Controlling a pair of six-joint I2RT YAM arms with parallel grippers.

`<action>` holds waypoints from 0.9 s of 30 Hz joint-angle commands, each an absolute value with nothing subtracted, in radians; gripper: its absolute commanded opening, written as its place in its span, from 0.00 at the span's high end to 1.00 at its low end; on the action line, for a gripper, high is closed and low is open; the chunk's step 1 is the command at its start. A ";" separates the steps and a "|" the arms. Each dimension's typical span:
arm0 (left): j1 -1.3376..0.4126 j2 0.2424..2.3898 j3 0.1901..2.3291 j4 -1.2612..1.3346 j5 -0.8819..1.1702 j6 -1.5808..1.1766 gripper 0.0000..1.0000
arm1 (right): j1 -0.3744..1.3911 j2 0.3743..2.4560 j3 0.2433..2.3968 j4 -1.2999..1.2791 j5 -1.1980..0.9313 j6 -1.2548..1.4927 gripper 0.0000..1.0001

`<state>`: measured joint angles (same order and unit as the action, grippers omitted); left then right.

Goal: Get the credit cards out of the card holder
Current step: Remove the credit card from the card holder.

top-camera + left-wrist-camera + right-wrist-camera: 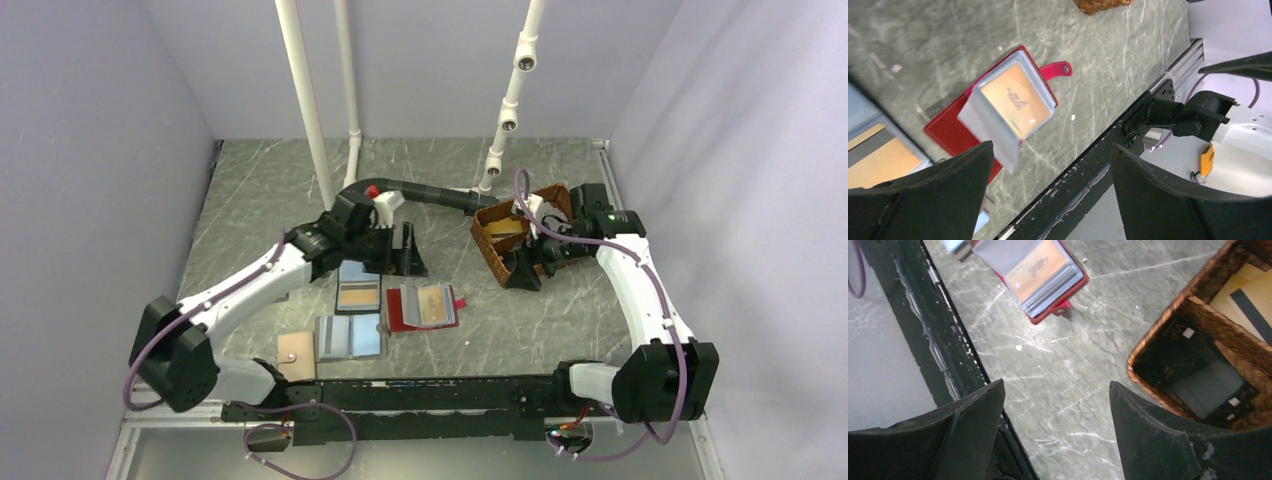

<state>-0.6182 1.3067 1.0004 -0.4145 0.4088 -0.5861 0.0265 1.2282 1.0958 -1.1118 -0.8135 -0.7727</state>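
The red card holder [422,307] lies open, a tan-orange credit card [1015,102] not yet removed; left gripper [1051,150] and right gripper [1056,390] gape wide, empty.

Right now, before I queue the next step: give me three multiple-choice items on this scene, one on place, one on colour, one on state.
1. Where is the red card holder?
A. on the table, left of the wicker basket
B. inside the basket
C. right of the basket

2. What colour is the card showing in the holder's top sleeve?
A. green
B. black
C. orange

3. What state is the right gripper in?
A. shut on a card
B. open, empty
C. shut, empty

Answers:
1. A: the top view shows it lying open on the table, left of the basket.
2. C: both wrist views show an orange face.
3. B: its fingers stand apart with only table between them.
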 commanded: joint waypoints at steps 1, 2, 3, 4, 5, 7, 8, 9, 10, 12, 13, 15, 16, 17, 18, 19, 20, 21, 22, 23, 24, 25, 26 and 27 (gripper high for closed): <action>-0.707 1.430 1.100 -0.437 0.337 -0.592 0.14 | 0.068 1.215 1.049 -1.009 -0.923 -0.673 0.22; -0.721 1.462 1.115 -0.444 0.333 -0.597 0.18 | 0.084 1.218 1.033 -0.985 -0.936 -0.649 0.22; -0.734 1.489 1.124 -0.454 0.324 -0.605 0.22 | 0.102 1.223 1.017 -0.956 -0.946 -0.602 0.23; -0.743 1.513 1.130 -0.452 0.319 -0.614 0.27 | 0.119 1.227 1.005 -0.925 -0.958 -0.565 0.24; -0.752 1.534 1.133 -0.451 0.312 -0.623 0.32 | 0.133 1.232 0.994 -0.884 -0.971 -0.532 0.26; -0.769 1.566 1.131 -0.442 0.296 -0.649 0.42 | 0.169 1.246 0.972 -0.815 -0.981 -0.452 0.31; -0.774 1.582 1.127 -0.435 0.296 -0.660 0.46 | 0.187 1.257 0.967 -0.790 -0.980 -0.423 0.34; -0.782 1.592 1.121 -0.427 0.288 -0.674 0.49 | 0.213 1.273 0.966 -0.770 -0.974 -0.405 0.37; -0.792 1.605 1.114 -0.415 0.279 -0.686 0.50 | 0.237 1.288 0.963 -0.752 -0.967 -0.392 0.39; -0.813 1.629 1.100 -0.400 0.246 -0.711 0.51 | 0.274 1.310 0.952 -0.712 -0.952 -0.389 0.43; -0.826 1.640 1.095 -0.396 0.230 -0.721 0.51 | 0.290 1.319 0.943 -0.687 -0.932 -0.382 0.46; -0.833 1.660 1.086 -0.394 0.198 -0.747 0.50 | 0.316 1.366 0.938 -0.658 -0.894 -0.363 0.52; -0.834 1.669 1.082 -0.392 0.189 -0.761 0.50 | 0.327 1.398 0.944 -0.655 -0.883 -0.345 0.57; -0.834 1.685 1.088 -0.394 0.177 -0.776 0.49 | 0.335 1.440 0.951 -0.650 -0.870 -0.318 0.60; -0.833 1.700 1.092 -0.394 0.175 -0.781 0.49 | 0.343 1.480 0.964 -0.651 -0.866 -0.292 0.63; -0.834 1.714 1.100 -0.398 0.176 -0.784 0.48 | 0.350 1.524 0.980 -0.657 -0.874 -0.276 0.66; -0.835 1.725 1.107 -0.408 0.179 -0.790 0.47 | 0.356 1.564 0.992 -0.641 -0.890 -0.243 0.69; -0.835 1.732 1.110 -0.416 0.177 -0.800 0.45 | 0.361 1.600 0.997 -0.623 -0.921 -0.198 0.71; -0.835 1.732 1.107 -0.426 0.171 -0.806 0.44 | 0.365 1.633 1.002 -0.605 -0.950 -0.163 0.72; -0.835 1.727 1.099 -0.431 0.161 -0.808 0.42 | 0.372 1.655 1.010 -0.589 -0.954 -0.130 0.73; -0.834 1.718 1.082 -0.423 0.159 -0.812 0.41 | 0.381 1.675 1.019 -0.579 -0.952 -0.104 0.73; -0.831 1.708 1.061 -0.401 0.165 -0.817 0.40 | 0.387 1.690 1.025 -0.572 -0.958 -0.089 0.73; -0.827 1.699 1.039 -0.374 0.176 -0.822 0.39 | 0.393 1.701 1.025 -0.555 -0.954 -0.054 0.72; -0.825 1.692 1.013 -0.351 0.183 -0.829 0.38 | 0.398 1.714 1.024 -0.540 -0.946 -0.023 0.72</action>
<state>-0.8318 1.7329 1.0695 -0.4171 0.1867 -0.7856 0.3748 1.7027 0.9737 -0.6292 -0.9092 -0.1699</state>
